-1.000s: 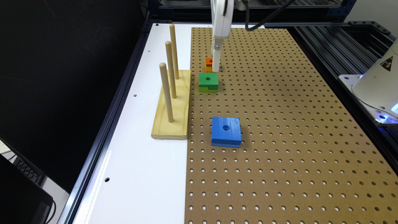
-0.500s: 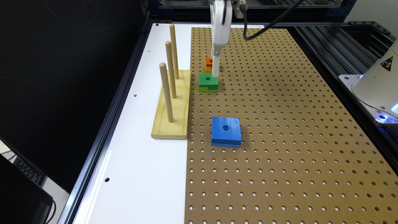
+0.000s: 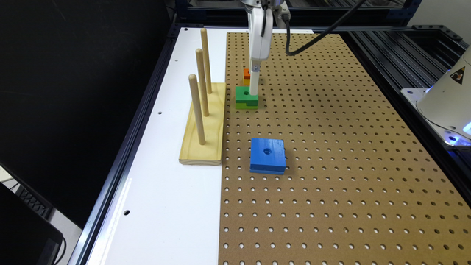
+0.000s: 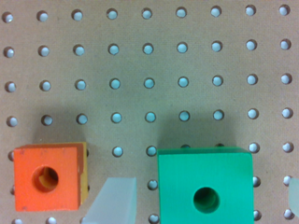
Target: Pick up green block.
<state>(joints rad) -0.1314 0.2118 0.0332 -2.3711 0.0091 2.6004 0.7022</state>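
Note:
The green block (image 3: 245, 96) lies on the brown pegboard, square with a centre hole, a notch and a lighter lower layer. In the wrist view the green block (image 4: 205, 186) sits between my two pale fingers (image 4: 114, 200), one on each side and apart from it. My gripper (image 4: 203, 203) is open above the block. In the exterior view the gripper (image 3: 254, 86) reaches straight down towards the block's far right corner.
A small orange-and-yellow block (image 3: 246, 76) sits just behind the green one, close to one finger. A flat blue block (image 3: 268, 155) lies nearer the front. A wooden base with three upright pegs (image 3: 203, 121) stands at the exterior view's left.
The gripper has come straight down, closer to the level of the green block. The blocks have not moved.

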